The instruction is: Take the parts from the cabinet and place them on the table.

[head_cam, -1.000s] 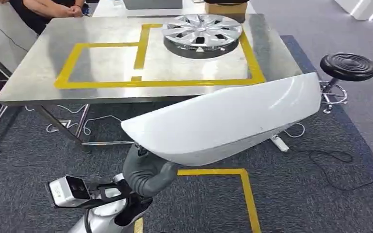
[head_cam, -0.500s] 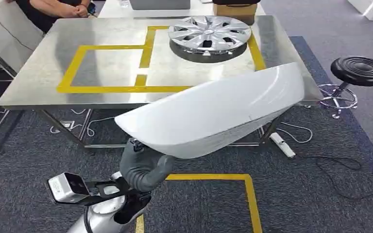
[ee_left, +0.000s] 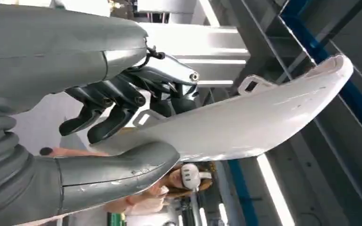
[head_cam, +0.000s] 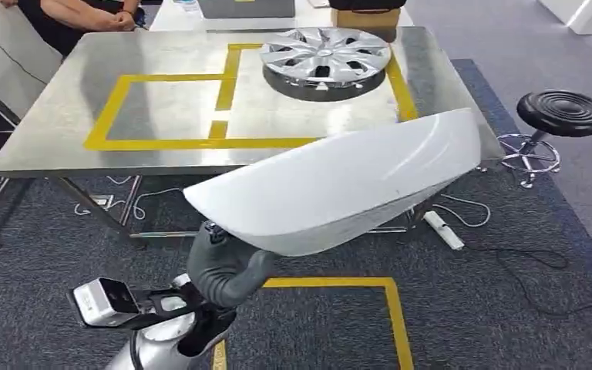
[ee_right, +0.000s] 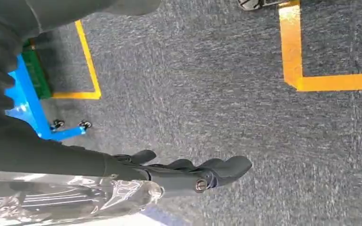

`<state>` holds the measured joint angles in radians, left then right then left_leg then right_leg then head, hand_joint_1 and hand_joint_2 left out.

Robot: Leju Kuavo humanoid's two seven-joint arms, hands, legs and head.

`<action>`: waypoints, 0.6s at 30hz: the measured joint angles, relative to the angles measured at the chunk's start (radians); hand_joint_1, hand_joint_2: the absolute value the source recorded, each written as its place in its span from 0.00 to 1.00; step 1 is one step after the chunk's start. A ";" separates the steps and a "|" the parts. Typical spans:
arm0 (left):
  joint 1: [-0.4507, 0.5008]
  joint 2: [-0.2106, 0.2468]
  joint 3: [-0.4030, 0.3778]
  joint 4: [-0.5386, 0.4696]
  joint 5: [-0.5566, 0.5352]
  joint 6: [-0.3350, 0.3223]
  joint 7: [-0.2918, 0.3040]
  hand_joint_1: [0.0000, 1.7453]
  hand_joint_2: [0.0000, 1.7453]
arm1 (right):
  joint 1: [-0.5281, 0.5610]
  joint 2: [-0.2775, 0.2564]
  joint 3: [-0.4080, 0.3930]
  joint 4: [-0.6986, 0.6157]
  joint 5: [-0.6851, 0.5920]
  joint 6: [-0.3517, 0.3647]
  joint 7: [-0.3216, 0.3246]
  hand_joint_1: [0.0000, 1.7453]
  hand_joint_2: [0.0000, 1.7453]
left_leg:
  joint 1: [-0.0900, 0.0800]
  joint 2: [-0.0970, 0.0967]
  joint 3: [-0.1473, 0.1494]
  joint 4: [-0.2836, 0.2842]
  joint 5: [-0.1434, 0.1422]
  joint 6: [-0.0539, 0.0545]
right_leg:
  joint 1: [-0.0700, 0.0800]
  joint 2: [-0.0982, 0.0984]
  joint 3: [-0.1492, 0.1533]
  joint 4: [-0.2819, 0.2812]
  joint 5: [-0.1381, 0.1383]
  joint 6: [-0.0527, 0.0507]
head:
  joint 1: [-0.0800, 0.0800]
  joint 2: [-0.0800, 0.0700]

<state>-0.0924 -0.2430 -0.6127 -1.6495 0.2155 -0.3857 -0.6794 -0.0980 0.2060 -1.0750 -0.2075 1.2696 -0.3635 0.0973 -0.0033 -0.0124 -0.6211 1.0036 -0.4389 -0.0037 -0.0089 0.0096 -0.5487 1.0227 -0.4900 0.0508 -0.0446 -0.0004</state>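
Note:
My left hand [head_cam: 227, 270] grips a long white curved body panel [head_cam: 339, 189] by its near end and holds it in the air in front of the steel table [head_cam: 54, 131]. The panel's far end overlaps the table's near right corner in the head view. In the left wrist view the thumb lies along one face of the panel [ee_left: 264, 122] and the dark fingers [ee_left: 118, 101] curl over its edge. A silver wheel cover [head_cam: 325, 52] lies on the table inside the right-hand yellow tape box. My right hand [ee_right: 193, 172] hangs over the carpet, fingers stretched out, holding nothing.
A black round stool [head_cam: 564, 113] stands right of the table. A cardboard box [head_cam: 364, 15] sits beyond the far edge, and a person's folded arms [head_cam: 85, 11] rest at the far left. Cables and a power strip [head_cam: 443, 230] lie under the table. Yellow tape [head_cam: 389, 308] marks the carpet.
The whole picture has shifted, so the camera has moved a little nearer the table. The panel, still in my left hand, still reaches the table's near right corner.

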 joint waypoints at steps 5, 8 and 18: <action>-0.002 0.000 -0.011 -0.015 -0.022 -0.026 0.000 0.93 1.00 | -0.007 0.000 0.006 0.000 0.005 0.003 0.001 0.00 1.00 | 0.004 -0.003 0.042 -0.008 -0.018 0.029 | -0.002 -0.004 -0.063 0.145 -0.061 0.023 | 0.009 0.000; -0.001 0.000 -0.011 -0.014 -0.019 -0.026 0.000 0.93 1.00 | 0.003 0.000 0.006 0.000 0.003 0.004 0.003 0.00 1.00 | 0.003 0.001 0.061 -0.007 -0.021 0.029 | -0.002 -0.004 -0.175 0.309 -0.117 0.026 | 0.013 0.000; -0.002 0.000 -0.011 -0.012 0.000 -0.019 0.000 0.93 1.00 | 0.003 0.000 0.006 0.000 -0.002 0.003 0.004 0.00 1.00 | 0.000 -0.003 0.101 0.013 -0.069 -0.010 | -0.005 0.001 -0.091 0.015 0.081 -0.014 | 0.016 0.000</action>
<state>-0.0939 -0.2430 -0.6237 -1.6613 0.2152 -0.4047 -0.6794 -0.0950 0.2060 -1.0685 -0.2071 1.2676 -0.3609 0.1015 -0.0037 -0.0157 -0.5198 1.0167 -0.5082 -0.0139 -0.0141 0.0105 -0.6401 1.0373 -0.4093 0.0364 -0.0282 -0.0004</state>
